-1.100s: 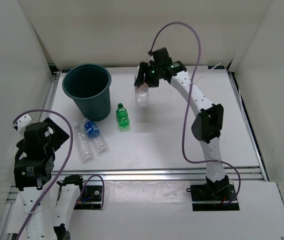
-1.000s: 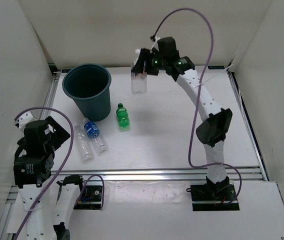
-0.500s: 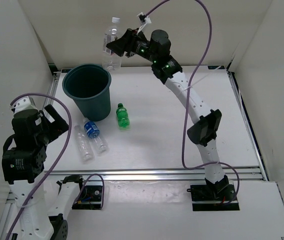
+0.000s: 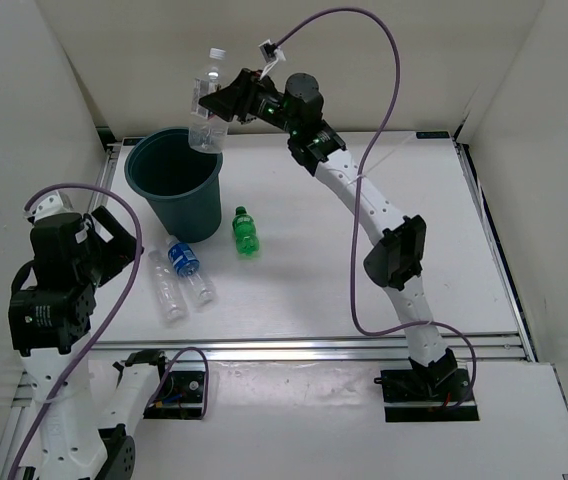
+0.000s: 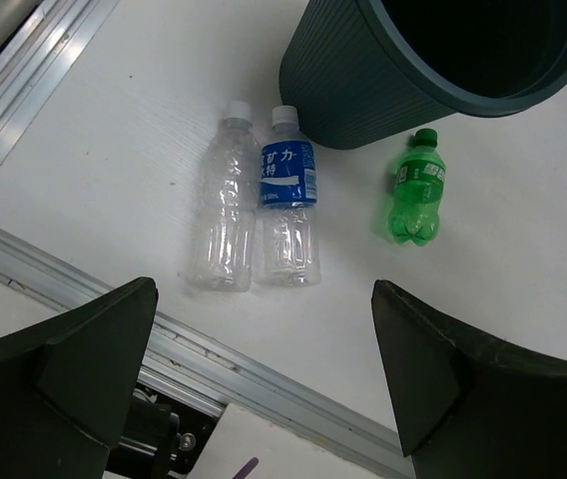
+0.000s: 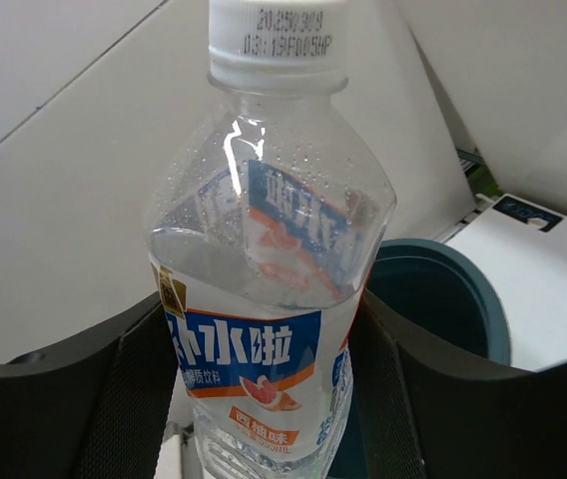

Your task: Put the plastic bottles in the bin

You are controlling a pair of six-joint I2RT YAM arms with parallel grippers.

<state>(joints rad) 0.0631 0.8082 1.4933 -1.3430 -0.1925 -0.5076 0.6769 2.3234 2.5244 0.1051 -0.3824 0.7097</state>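
Your right fingers (image 6: 114,409) hold the bottle with the white label (image 6: 264,279) by its lower half, one finger on each side, with the cap upward. In the top view the bottle hangs above the bin (image 4: 179,205), over the far right part of its rim.

Your left fingers (image 5: 74,349) are wide apart with nothing between them, on the near left side of the bin.

On the worktop (image 4: 304,290), the blue-label bottle (image 5: 287,205) and the plain clear bottle (image 5: 226,210) lie side by side with their caps toward the bin. The green bottle (image 5: 415,190) lies near the bin's near right side.
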